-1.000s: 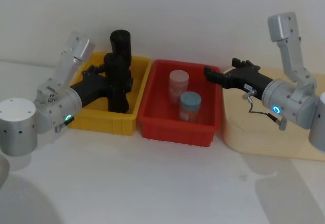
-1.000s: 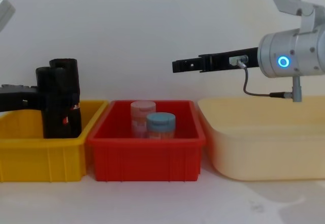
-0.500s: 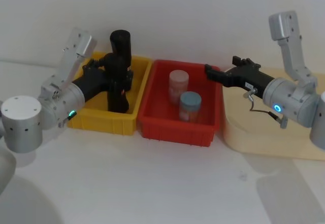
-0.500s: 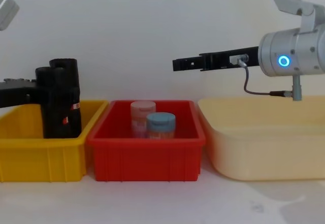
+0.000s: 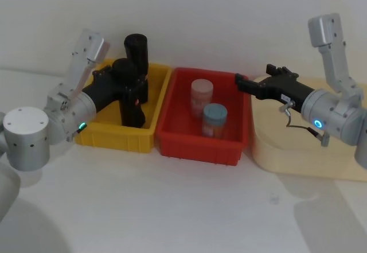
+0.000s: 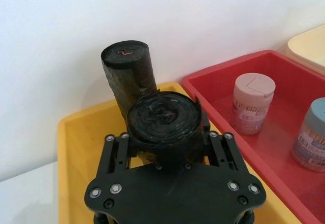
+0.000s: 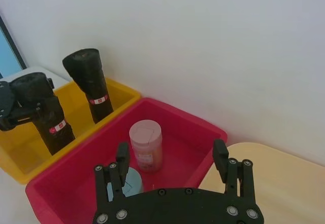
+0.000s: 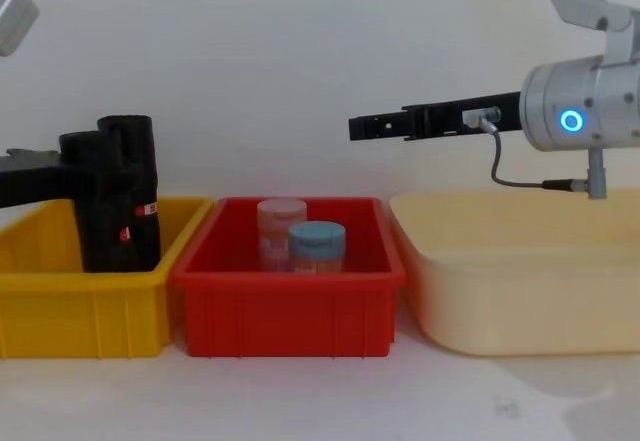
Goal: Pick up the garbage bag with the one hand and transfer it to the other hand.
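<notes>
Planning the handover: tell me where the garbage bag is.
The garbage bag stands upright in the yellow bin on the head view's left, clamped in the left end effector, just in front of the slimmer roll.

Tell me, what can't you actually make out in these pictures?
Bottom of the thick black roll of plastic bags, clasped by the left hand: chest view, the wall of the yellow plastic bin hides whether it's lifted.
Blue-lidded plastic jar: right wrist view, mostly behind the open right hand.
Pink-lidded jar: label print too small in every view.
</notes>
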Tool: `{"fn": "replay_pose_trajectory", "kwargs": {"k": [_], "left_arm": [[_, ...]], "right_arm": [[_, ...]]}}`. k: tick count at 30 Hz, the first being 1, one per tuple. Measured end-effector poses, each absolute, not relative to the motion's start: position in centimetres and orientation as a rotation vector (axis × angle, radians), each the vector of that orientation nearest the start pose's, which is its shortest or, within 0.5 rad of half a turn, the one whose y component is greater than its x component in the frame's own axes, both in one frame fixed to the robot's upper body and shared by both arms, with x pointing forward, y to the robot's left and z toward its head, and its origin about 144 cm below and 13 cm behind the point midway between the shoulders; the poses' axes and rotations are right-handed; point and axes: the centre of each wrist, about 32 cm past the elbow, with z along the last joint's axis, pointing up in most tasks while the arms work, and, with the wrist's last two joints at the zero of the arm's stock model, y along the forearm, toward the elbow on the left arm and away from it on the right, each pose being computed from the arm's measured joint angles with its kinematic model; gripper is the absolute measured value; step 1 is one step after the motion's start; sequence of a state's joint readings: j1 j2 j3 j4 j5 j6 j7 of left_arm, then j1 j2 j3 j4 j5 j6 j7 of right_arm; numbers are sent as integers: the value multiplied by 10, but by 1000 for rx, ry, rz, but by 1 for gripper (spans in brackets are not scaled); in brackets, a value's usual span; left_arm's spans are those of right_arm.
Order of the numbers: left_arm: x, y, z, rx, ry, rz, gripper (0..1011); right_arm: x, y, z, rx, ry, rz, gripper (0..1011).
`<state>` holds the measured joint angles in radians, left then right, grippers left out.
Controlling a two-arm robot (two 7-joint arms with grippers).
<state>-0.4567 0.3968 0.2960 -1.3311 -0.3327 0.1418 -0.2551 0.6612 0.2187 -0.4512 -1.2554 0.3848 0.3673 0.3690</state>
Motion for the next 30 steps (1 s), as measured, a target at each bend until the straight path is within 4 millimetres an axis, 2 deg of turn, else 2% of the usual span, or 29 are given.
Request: {"fn": "replay_pose_trajectory", "kwargs": {"k": [3,9,20,30], "left_arm": [[572,287,1232,134,-87,1162,600],[572,287,1232,134,-89,1165,513],[572,286,1232,133,-91,1167,460],[573,286,1232,133,-93,1168,460]], "right_arm": [[607,-183,1280,-156,66,-869,1001],[605,-184,1280,-182,64,-867,1001],[611,-176,1282,-251,94,-807,1001],[620,-156,1279,-318,142,-703,1001]]}}
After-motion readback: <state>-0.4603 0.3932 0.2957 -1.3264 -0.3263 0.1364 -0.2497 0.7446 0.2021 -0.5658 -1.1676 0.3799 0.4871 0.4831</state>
